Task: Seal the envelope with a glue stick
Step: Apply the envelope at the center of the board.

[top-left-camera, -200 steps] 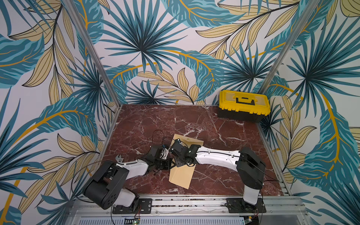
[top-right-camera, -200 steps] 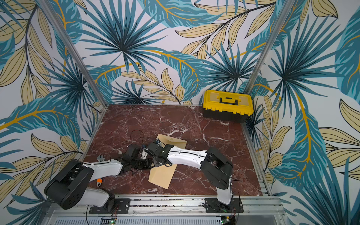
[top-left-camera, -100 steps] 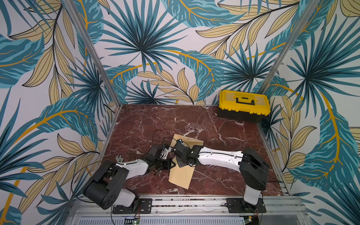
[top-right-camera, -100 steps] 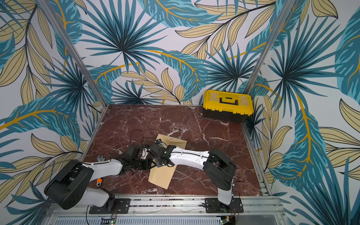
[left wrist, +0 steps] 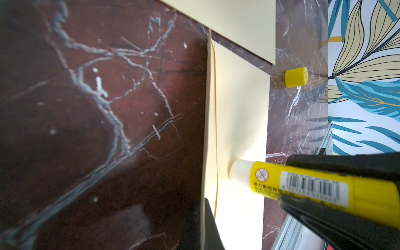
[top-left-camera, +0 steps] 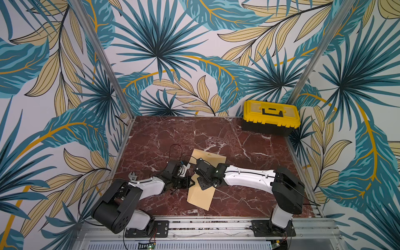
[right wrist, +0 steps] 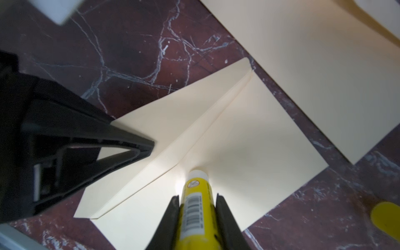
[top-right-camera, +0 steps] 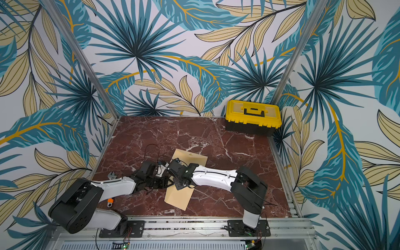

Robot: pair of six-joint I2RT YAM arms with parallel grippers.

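A cream envelope (right wrist: 249, 151) lies on the marble table, its near half showing in both top views (top-left-camera: 200, 198). My left gripper (left wrist: 204, 203) is shut on the envelope's flap (right wrist: 173, 112) and holds it raised, seen edge-on in the left wrist view. My right gripper (right wrist: 197, 198) is shut on the yellow glue stick (right wrist: 194, 212) with its barcode label. The stick's white tip (left wrist: 239, 170) presses on the envelope just inside the flap crease. The stick's yellow cap (left wrist: 296, 76) lies loose on the marble beside the envelope. Both grippers meet over the envelope's middle (top-left-camera: 194, 181).
A second cream sheet (right wrist: 324, 65) lies just beyond the envelope, toward the back (top-left-camera: 211, 157). A yellow-lidded toolbox (top-left-camera: 271, 116) stands at the back right corner. A wrench (top-left-camera: 134, 175) and a small orange object (top-right-camera: 110, 200) lie by the left arm.
The right arm has drifted slightly to the right with the glue stick in it. The left gripper has kept its hold on the flap in place.
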